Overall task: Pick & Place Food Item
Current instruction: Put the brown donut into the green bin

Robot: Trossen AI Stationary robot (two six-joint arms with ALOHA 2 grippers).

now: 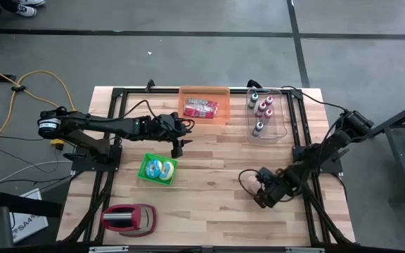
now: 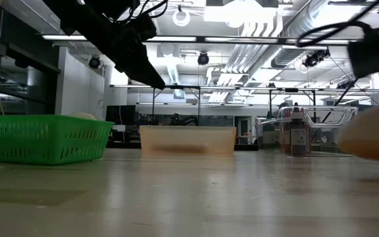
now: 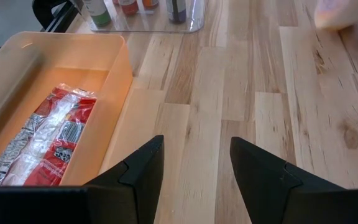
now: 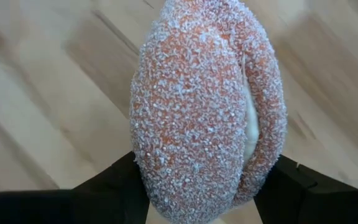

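A sugar-coated orange doughnut with a pale filling stands on edge between the fingers of my right gripper, which is shut on it. That gripper is over the table's near right part; in the low view the doughnut is a tan blur at the right. My left gripper hangs open over the middle of the table, between the orange bin and the green basket. Nothing is between its fingers. My right gripper pinches the doughnut between its two fingers, one on each broad face, near the lower end. The fingers come from above, pointing steeply down. The doughnut stands on edge; whether it touches the table I cannot tell.
The orange bin at the far middle holds a red packet. A clear bin with several bottles stands at the far right. The green basket holds round items. A red and grey object lies near left.
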